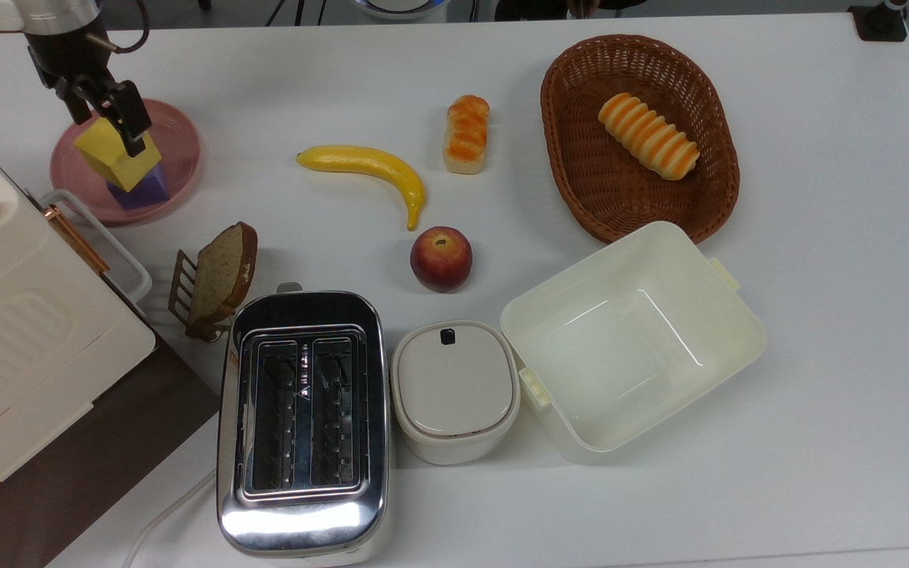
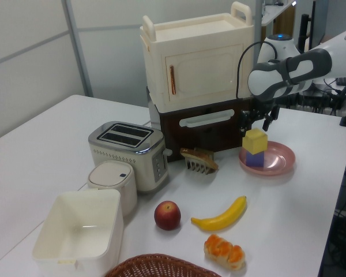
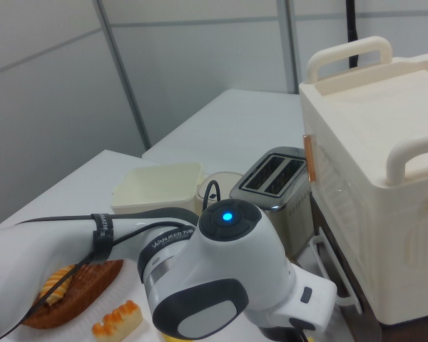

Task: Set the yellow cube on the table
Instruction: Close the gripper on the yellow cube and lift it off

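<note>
The yellow cube [image 1: 107,150] [image 2: 255,141] rests on top of a smaller purple cube [image 1: 153,188] [image 2: 254,159], and both stand on a pink round plate [image 1: 184,146] [image 2: 280,162] at the top view's far left. My gripper [image 1: 103,110] [image 2: 257,122] hangs open just above the yellow cube, one black finger [image 1: 129,120] over the cube's top and the other past its edge. Neither finger presses the cube's sides. The white table [image 1: 817,331] stretches out around the plate.
A cream cabinet [image 1: 5,331] [image 2: 196,63] stands close beside the plate. On the table are a banana [image 1: 368,170], bread roll [image 1: 466,134], apple [image 1: 440,259], toast rack [image 1: 214,276], toaster [image 1: 302,418], lidded pot [image 1: 454,390], cream box [image 1: 632,339] and basket [image 1: 557,118].
</note>
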